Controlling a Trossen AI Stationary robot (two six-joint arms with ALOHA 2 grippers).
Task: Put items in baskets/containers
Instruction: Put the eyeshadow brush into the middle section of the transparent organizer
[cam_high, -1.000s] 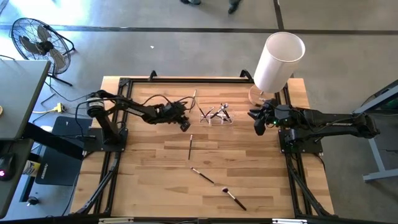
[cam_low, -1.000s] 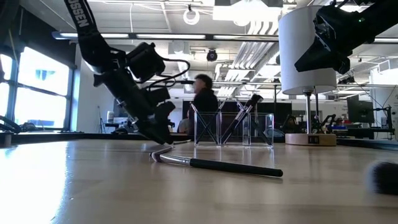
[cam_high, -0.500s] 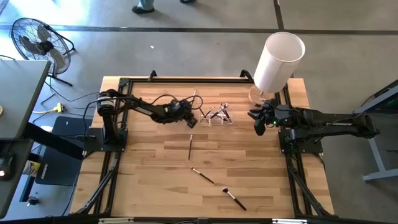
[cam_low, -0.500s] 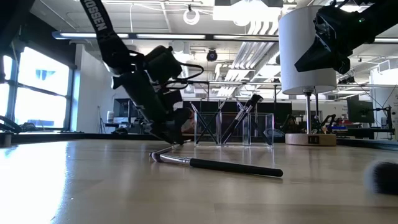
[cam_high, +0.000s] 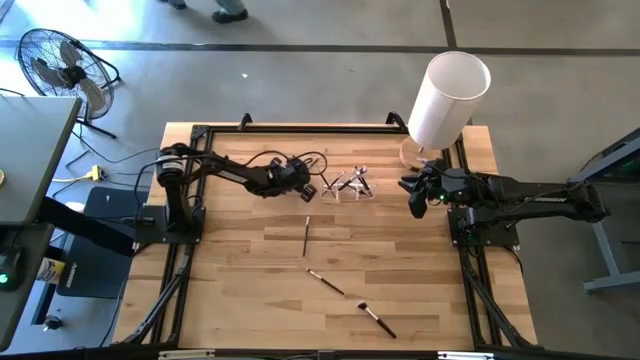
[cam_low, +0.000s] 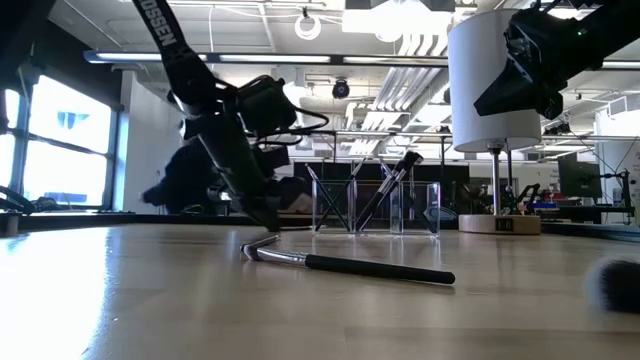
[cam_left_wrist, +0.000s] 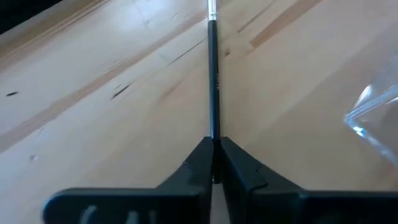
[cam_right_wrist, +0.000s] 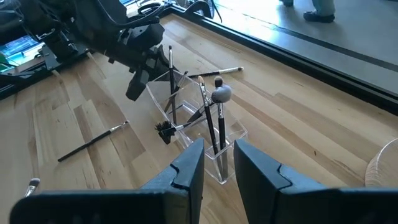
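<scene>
The left gripper (cam_left_wrist: 213, 163), just at nine o'clock of the clear tray (cam_high: 348, 186), is clamped on a thin dark brush (cam_left_wrist: 213, 81) whose far tip is cut off. The right gripper (cam_right_wrist: 217, 163) waits at the tray's three o'clock, fingers apart, holding nothing. Brushes stand in the tray; its see-through walls are hard to trace.

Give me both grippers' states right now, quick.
Left gripper: shut on a brush lying on the table, beside the clear tray.
Right gripper: open, empty, waiting at the table's right edge.
</scene>
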